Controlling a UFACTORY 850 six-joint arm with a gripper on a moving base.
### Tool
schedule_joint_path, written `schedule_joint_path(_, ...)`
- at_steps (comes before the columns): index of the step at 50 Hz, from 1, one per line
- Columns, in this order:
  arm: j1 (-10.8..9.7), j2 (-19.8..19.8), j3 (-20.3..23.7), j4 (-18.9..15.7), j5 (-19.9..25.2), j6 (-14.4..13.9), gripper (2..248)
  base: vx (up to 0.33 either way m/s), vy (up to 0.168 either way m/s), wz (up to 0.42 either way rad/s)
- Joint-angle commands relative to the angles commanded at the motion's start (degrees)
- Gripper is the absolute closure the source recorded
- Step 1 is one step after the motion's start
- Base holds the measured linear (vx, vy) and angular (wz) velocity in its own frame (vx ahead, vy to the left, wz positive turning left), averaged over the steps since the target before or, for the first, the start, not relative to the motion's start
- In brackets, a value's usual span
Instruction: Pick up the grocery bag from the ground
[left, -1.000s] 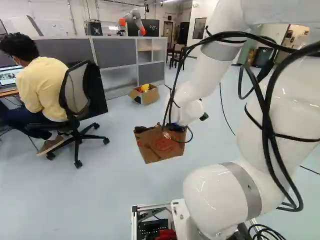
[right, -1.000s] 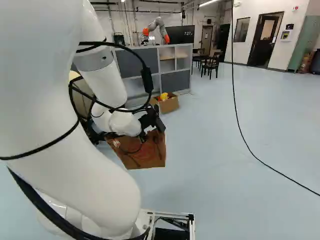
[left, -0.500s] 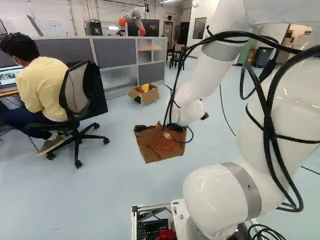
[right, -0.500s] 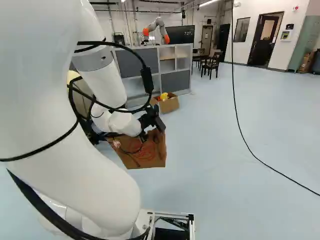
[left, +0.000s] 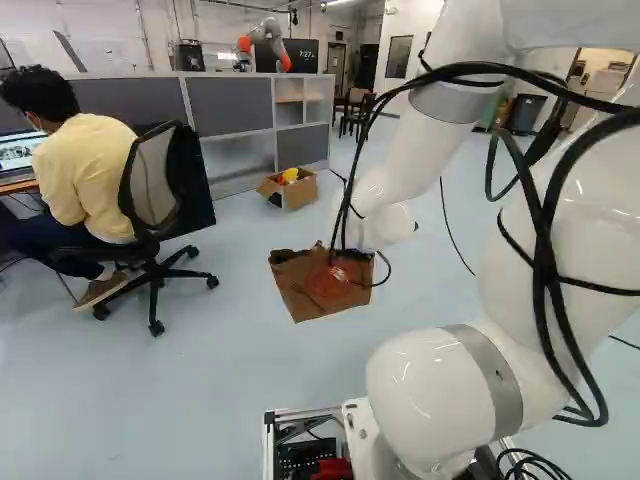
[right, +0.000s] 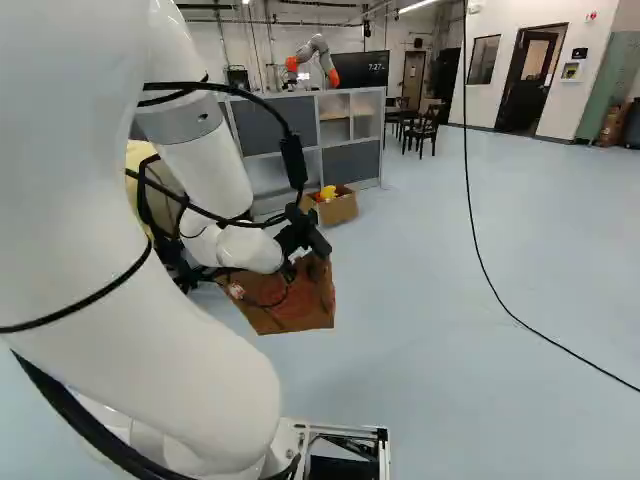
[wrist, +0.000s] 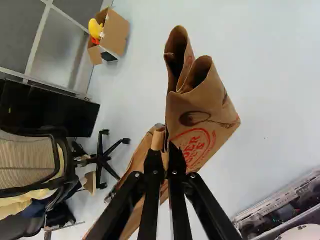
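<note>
Pinching the brown grocery bag (wrist: 200, 132) by its crumpled top, the hand (right: 298, 240) has its two fingers nearly together.

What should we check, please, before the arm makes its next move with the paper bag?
1. Gripper shut on the paper bag: ok, both fingers pinch its upper edge.
2. Bag hanging level: not ok, its bottom edge slants in the left base view.
3. Bag clear of the floor: ok, it is held up in the air, well above the floor.
4. Bag apart from the cardboard box: ok, bare floor lies between them.
5. Black cables free of the bag: cannot tell; they pass in front of it in the left base view.
6. Bag's contents: cannot tell, no view shows inside.
</note>
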Motion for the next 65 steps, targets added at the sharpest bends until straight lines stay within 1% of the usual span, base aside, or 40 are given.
schedule_joint_path(12,-0.3,1.2,1.1,-0.2,2.4,-4.4,227,0.000,0.000,0.000)
schedule_joint_path(23,-0.7,2.6,2.3,-0.3,5.0,-9.3,227,0.000,0.000,0.000)
schedule_joint_path(35,-1.1,4.4,3.8,-0.6,8.5,-15.6,227,0.000,0.000,0.000)
schedule_joint_path(53,-1.9,7.3,6.4,-0.9,14.1,-26.1,227,0.000,0.000,0.000)
schedule_joint_path(65,-2.3,8.9,7.8,-1.2,17.3,-31.9,227,0.000,0.000,0.000)
